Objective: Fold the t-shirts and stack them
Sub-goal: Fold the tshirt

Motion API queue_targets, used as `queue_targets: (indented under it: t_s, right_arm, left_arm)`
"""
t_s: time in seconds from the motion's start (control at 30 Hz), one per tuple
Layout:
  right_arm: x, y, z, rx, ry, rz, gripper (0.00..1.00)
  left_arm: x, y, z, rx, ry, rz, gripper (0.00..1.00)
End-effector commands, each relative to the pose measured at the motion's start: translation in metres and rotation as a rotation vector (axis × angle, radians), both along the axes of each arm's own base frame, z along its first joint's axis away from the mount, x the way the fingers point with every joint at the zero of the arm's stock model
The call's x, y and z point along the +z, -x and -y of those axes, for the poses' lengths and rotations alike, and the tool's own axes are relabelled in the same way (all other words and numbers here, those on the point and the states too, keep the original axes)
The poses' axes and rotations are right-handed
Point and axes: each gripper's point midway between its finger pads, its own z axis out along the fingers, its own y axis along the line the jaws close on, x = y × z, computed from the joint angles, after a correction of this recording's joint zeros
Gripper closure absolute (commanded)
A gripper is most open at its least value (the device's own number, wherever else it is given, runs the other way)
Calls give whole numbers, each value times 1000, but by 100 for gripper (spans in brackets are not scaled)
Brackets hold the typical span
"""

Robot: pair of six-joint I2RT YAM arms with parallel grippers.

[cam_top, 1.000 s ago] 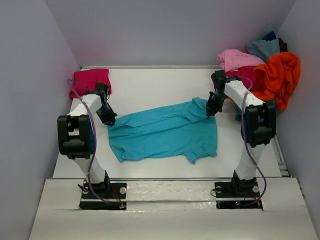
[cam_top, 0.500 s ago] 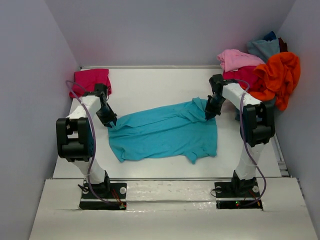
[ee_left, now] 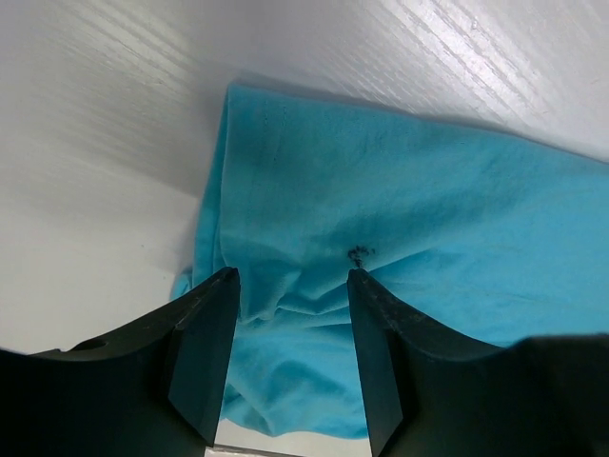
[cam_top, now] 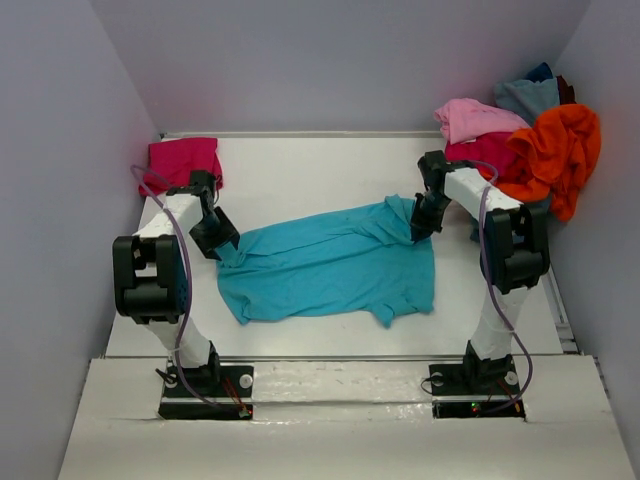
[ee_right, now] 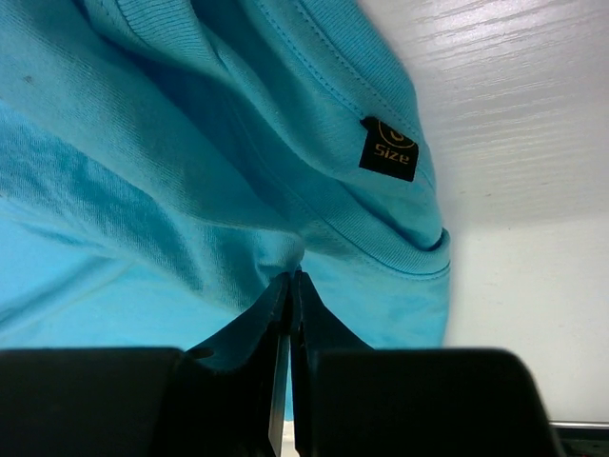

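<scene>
A turquoise t-shirt (cam_top: 330, 265) lies spread across the middle of the table. Its left end (ee_left: 314, 219) bunches under my left gripper (cam_top: 222, 243), whose jaws stand open with the cloth loose between them (ee_left: 292, 276). At the shirt's far right corner my right gripper (cam_top: 420, 228) is shut on a fold of the turquoise cloth (ee_right: 295, 274), just below the collar and its black size tag (ee_right: 388, 149). A folded magenta-pink t-shirt (cam_top: 183, 160) rests at the back left corner. Orange (cam_top: 560, 150), light pink (cam_top: 472, 117), crimson (cam_top: 490, 150) and dusty blue (cam_top: 528, 96) t-shirts are heaped at the back right.
Grey walls close in the white table (cam_top: 310, 170) on three sides. The heap of shirts leans against the right wall, close behind my right arm. A raised white ledge (cam_top: 340, 400) carries both arm bases at the near edge.
My left gripper has opened and let go of the shirt's left end. The right gripper stays shut on the shirt's right corner, barely moved.
</scene>
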Motion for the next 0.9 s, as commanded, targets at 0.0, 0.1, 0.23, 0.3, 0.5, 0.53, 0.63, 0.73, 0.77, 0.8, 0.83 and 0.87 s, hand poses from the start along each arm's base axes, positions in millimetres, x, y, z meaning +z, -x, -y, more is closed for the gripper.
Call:
queue_targets:
  t_s: [0.0, 0.1, 0.23, 0.3, 0.5, 0.53, 0.63, 0.73, 0.77, 0.8, 0.83, 0.87]
  right_arm:
    - [14, -9, 0, 19, 12, 57, 88]
    - [25, -16, -1, 21, 11, 89, 73]
    - [42, -31, -7, 34, -3, 163, 50]
    - [51, -42, -8, 33, -1, 210, 45]
    - [76, -85, -12, 37, 0, 332, 44]
    - [69, -92, -14, 41, 1, 322, 45]
    - [72, -110, -17, 55, -1, 351, 45]
    - [69, -134, -23, 84, -8, 379, 45]
    - [78, -145, -26, 93, -14, 411, 45]
    - [62, -148, -27, 99, -15, 373, 45]
    - [59, -151, -30, 107, -23, 369, 45]
    - [55, -158, -32, 113, -29, 375, 46]
  left_arm:
    - [14, -12, 1, 2, 1, 53, 39]
    - [17, -21, 2, -4, 5, 68, 39]
    - [16, -36, 6, -22, 24, 79, 39]
    - [17, -42, 7, -29, 33, 88, 39]
    - [14, -55, 8, -62, 32, 85, 39]
    - [11, -58, 9, -69, 38, 81, 40]
    - [8, -59, 9, -78, 38, 69, 40]
    - [4, -59, 12, -90, 34, 58, 40]
    - [2, -59, 12, -91, 38, 52, 40]
    - [2, -58, 17, -104, 40, 49, 40]
    - [1, -58, 17, -104, 41, 46, 40]
    - [1, -58, 17, -107, 43, 46, 40]
